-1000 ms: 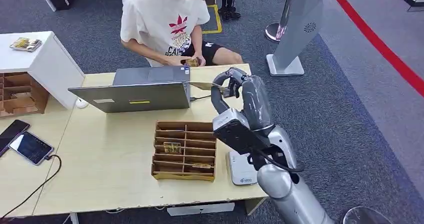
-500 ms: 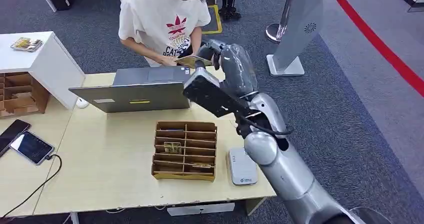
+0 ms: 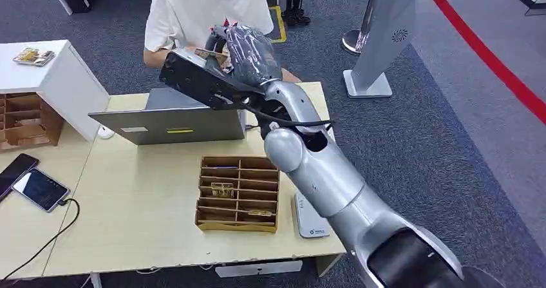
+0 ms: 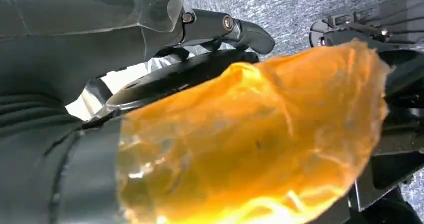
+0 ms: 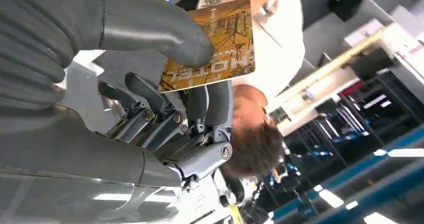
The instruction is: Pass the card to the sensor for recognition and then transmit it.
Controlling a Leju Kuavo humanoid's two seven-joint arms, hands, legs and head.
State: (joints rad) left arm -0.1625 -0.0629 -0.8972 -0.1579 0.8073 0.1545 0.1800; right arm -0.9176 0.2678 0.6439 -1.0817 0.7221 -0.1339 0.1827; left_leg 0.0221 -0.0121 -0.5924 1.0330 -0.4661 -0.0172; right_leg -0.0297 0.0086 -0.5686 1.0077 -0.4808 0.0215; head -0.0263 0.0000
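card: one hotel card [image 5: 212,46] pinched under thumb of right hand [image 3: 238,43], raised above laptop [image 3: 174,117], just in front of person [image 3: 206,8]
key relation: card juts past fingertips toward person; long axis roughly across the thumb
right hand: closed on card
left hand: cannot tell, amber blur covers left wrist view
sensor: one white reader [image 3: 309,220] on surface [image 3: 129,204], much closer to robot than hand, beside slotted card box [image 3: 238,193]
counts: box one, cards in slots two, phones two
stage: likely handover

My right hand [image 5: 125,83] wears shiny wrinkled grey plastic; the card [image 5: 215,46] in it looks like glossy printed paper. My arm [image 3: 322,172] is brushed silver metal, over a pale matt wooden table [image 3: 135,211].
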